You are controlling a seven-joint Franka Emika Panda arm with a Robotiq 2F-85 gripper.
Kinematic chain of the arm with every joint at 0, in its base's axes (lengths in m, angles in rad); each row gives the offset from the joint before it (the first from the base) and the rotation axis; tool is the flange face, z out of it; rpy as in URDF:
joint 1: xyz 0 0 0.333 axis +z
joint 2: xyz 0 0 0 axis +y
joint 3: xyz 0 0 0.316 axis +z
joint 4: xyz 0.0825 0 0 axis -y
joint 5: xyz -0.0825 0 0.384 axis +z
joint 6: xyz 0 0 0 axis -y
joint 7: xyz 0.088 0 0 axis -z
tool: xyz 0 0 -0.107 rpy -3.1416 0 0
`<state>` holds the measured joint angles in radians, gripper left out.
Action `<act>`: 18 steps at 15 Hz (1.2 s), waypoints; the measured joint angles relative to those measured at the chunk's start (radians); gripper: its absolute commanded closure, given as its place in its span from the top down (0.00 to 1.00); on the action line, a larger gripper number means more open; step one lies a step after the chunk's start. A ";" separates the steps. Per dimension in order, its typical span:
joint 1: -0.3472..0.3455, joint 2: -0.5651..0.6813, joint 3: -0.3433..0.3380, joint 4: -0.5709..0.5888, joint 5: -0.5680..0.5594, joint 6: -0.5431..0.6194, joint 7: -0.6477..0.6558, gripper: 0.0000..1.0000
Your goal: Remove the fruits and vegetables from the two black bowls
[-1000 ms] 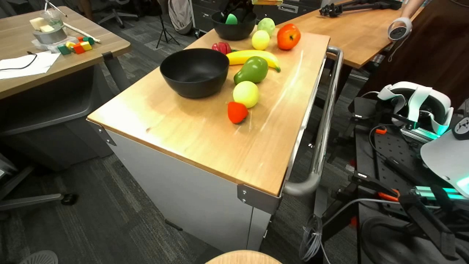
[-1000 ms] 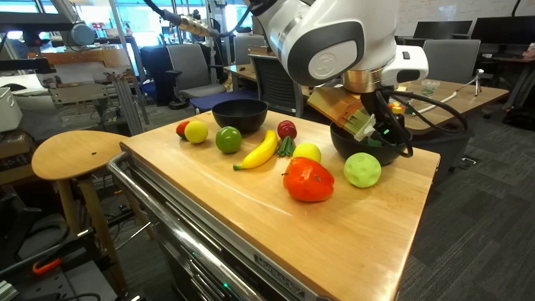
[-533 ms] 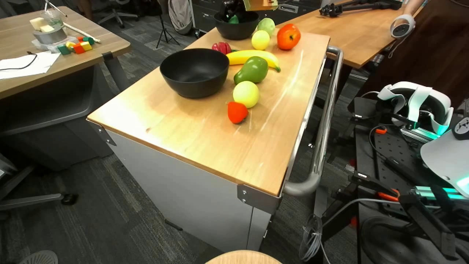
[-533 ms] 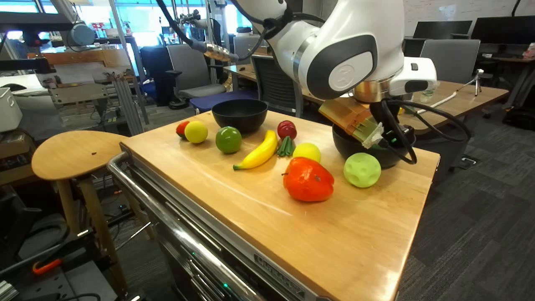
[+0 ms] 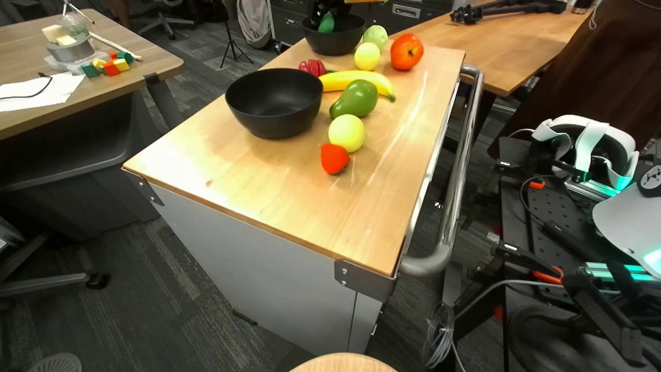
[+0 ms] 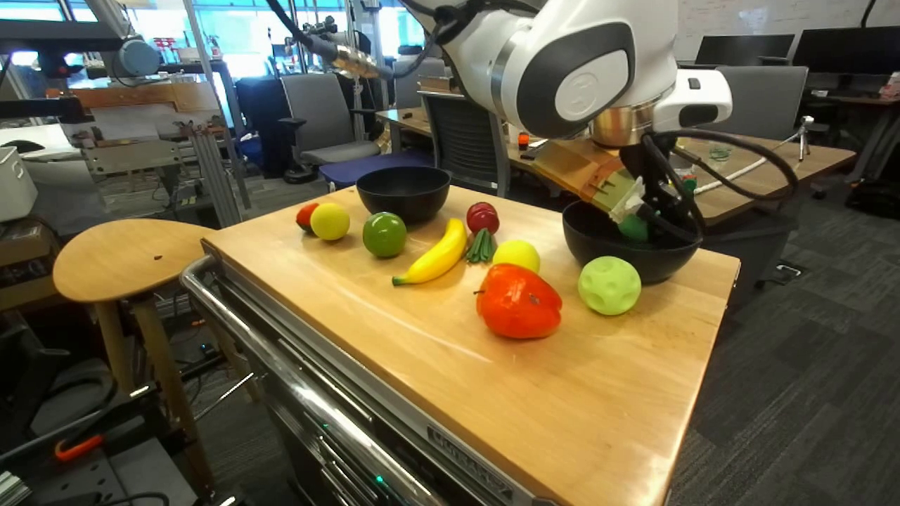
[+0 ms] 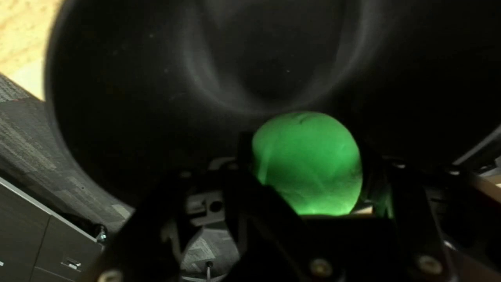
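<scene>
A bright green round piece (image 7: 307, 160) sits between the dark fingers (image 7: 246, 149) of my gripper (image 7: 307, 154), touched on both sides, in the wrist view. It shows inside the mouth of a black bowl (image 6: 619, 263). The second black bowl (image 5: 276, 121) shows only its bare inside. On the wooden top lie a yellow banana (image 6: 434, 256), a dark green pear-shaped piece (image 5: 355, 98), yellow balls (image 6: 330, 222), a dimpled yellow-green ball (image 6: 609, 285), a large red-orange piece (image 6: 519, 302), a red piece with green leaves (image 6: 482, 216) and a small red one (image 5: 334, 158).
The wooden cart top (image 6: 422, 337) has a metal handrail (image 5: 462, 170) along one long side. A round wooden stool (image 6: 126, 256) stands beside it. Cables (image 6: 738, 137) loop from my wrist over the bowl. A desk (image 5: 31, 46) with small blocks is nearby.
My gripper has closed on the green piece inside the bowl. The hand with the white controller has left the exterior view.
</scene>
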<state>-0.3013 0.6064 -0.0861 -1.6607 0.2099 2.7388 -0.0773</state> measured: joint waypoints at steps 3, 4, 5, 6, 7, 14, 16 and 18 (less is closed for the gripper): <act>-0.036 -0.125 0.071 -0.075 0.020 -0.071 -0.109 0.31; -0.053 -0.176 0.098 -0.111 0.045 -0.090 -0.162 0.31; -0.068 -0.227 0.119 -0.150 0.078 -0.111 -0.221 0.31; -0.079 -0.276 0.133 -0.188 0.110 -0.139 -0.278 0.31; -0.086 -0.322 0.138 -0.227 0.141 -0.171 -0.340 0.31; -0.077 -0.553 0.059 -0.538 0.223 -0.303 -0.772 0.31; -0.063 -0.597 0.014 -0.630 0.224 -0.300 -0.908 0.31; -0.043 -0.642 -0.026 -0.712 0.225 -0.295 -1.050 0.31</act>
<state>-0.3444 -0.0352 -0.1126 -2.3732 0.4347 2.4442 -1.1274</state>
